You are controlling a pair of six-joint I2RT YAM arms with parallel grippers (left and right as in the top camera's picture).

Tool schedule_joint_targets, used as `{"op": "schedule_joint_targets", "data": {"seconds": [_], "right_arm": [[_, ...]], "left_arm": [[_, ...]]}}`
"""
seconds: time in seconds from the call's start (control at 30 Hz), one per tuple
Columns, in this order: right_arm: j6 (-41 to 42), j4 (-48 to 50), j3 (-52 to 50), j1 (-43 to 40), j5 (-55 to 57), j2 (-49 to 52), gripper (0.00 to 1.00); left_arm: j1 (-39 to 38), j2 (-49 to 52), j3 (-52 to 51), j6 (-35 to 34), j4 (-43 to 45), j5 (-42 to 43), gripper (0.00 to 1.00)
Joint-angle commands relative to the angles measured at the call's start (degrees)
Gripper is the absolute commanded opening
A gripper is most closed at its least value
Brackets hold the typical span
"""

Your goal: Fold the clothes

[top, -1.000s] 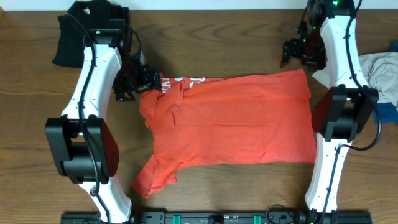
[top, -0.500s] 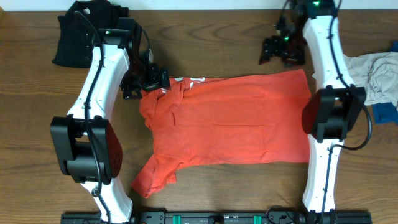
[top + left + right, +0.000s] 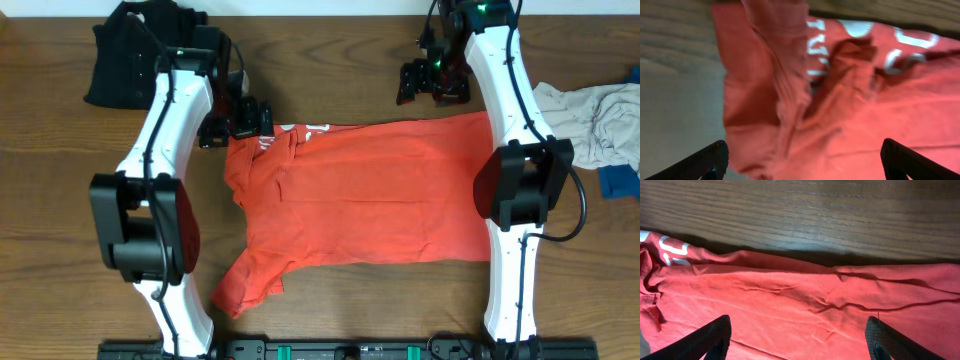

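The clothes' main piece is a red-orange T-shirt [image 3: 370, 195], lying spread across the middle of the table, its white lettering [image 3: 305, 130] at the far edge and one sleeve [image 3: 245, 285] folded towards the near left. My left gripper [image 3: 256, 122] hovers at the shirt's crumpled far-left corner. In the left wrist view it [image 3: 805, 167] stands open above bunched folds [image 3: 785, 100], gripping nothing. My right gripper [image 3: 415, 84] is just beyond the shirt's far edge. The right wrist view shows it [image 3: 797, 342] open over smooth red cloth [image 3: 815, 305], empty.
A black garment [image 3: 125, 55] lies bunched at the far left corner. A pale grey piece [image 3: 590, 125] and a blue piece [image 3: 620, 180] sit at the right edge. Bare wooden table [image 3: 40, 200] shows left of the shirt and along the far side [image 3: 815, 215].
My right gripper has travelled left along the shirt's far edge. My left gripper has shifted slightly right and farther back, and its jaws have widened a little. The shirt has barely moved.
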Motion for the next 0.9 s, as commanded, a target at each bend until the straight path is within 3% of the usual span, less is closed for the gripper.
{"op": "schedule_joint_targets", "data": {"seconds": [0.0, 0.17, 0.27, 0.43, 0.57, 0.7, 0.87], "right_arm": [[-0.8, 0.0, 1.0, 0.3, -0.2, -1.6, 0.83], [-0.8, 0.0, 1.0, 0.3, -0.2, -1.6, 0.79], [-0.8, 0.0, 1.0, 0.3, -0.2, -1.6, 0.65], [-0.8, 0.1, 0.9, 0.3, -0.2, -1.5, 0.41], [-0.8, 0.1, 0.8, 0.3, -0.2, -1.3, 0.4], [-0.8, 0.2, 0.2, 0.3, -0.2, -1.3, 0.4], [-0.8, 0.4, -0.8, 0.3, -0.2, -1.3, 0.4]], "left_arm": [[0.2, 2.7, 0.0, 2.3, 0.5, -4.7, 0.96], [0.2, 5.5, 0.0, 5.0, 2.0, -4.9, 0.96], [0.2, 5.9, 0.0, 5.0, 3.6, -5.1, 0.91], [0.2, 6.1, 0.0, 5.2, 5.7, -5.3, 0.7], [0.2, 6.1, 0.0, 5.2, 6.1, -5.8, 0.49], [0.2, 6.1, 0.0, 5.2, 6.1, -6.6, 0.43], [0.2, 6.1, 0.0, 6.0, 6.1, -6.6, 0.24]]}}
